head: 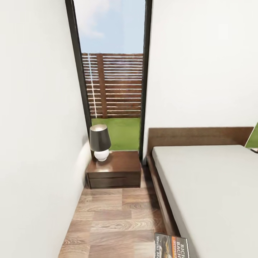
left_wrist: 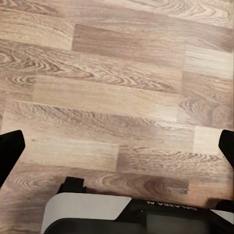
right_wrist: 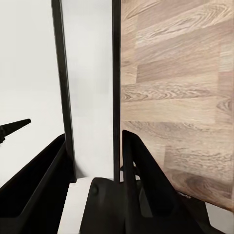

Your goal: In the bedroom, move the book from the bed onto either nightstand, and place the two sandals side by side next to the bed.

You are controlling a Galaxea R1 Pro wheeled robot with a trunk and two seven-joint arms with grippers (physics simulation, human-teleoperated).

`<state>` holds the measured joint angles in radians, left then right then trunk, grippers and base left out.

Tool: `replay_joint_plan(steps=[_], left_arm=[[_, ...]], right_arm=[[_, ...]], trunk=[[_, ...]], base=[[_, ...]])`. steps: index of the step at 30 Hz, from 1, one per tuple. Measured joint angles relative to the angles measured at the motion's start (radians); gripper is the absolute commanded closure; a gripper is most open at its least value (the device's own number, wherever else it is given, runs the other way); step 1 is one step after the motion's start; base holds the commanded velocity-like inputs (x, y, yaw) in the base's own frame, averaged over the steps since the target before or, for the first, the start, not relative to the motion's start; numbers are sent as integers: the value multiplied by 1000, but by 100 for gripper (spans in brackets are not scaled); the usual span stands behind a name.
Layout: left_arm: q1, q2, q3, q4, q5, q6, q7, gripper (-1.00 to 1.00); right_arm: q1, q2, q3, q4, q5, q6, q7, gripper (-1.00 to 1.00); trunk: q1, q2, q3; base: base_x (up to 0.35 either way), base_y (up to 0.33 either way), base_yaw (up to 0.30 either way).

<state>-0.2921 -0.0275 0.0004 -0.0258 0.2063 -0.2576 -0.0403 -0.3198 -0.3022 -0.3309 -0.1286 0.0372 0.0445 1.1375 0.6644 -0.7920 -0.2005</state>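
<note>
The book (head: 172,246) looks thin, light and bendy, so pinch near its spine. Left end effector (left_wrist: 117,146) spread wide, floor beneath it; right end effector (right_wrist: 92,180) I cannot tell.

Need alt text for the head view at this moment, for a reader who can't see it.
A narrow strip of wood floor leads to a dark nightstand with a lamp on it, set against a tall glass door. The grey bed fills the right side. The book shows at the bottom edge, by the bed's near corner.
</note>
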Motion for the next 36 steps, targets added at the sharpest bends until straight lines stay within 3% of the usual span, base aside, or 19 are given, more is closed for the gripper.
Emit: replay_joint_plan(steps=[36], left_arm=[[0,0,0,0,0,1,0,-100]], right_arm=[[0,0,1,0,0,0,-1,100]], trunk=[[0,0,0]], base=[[330,0,0]])
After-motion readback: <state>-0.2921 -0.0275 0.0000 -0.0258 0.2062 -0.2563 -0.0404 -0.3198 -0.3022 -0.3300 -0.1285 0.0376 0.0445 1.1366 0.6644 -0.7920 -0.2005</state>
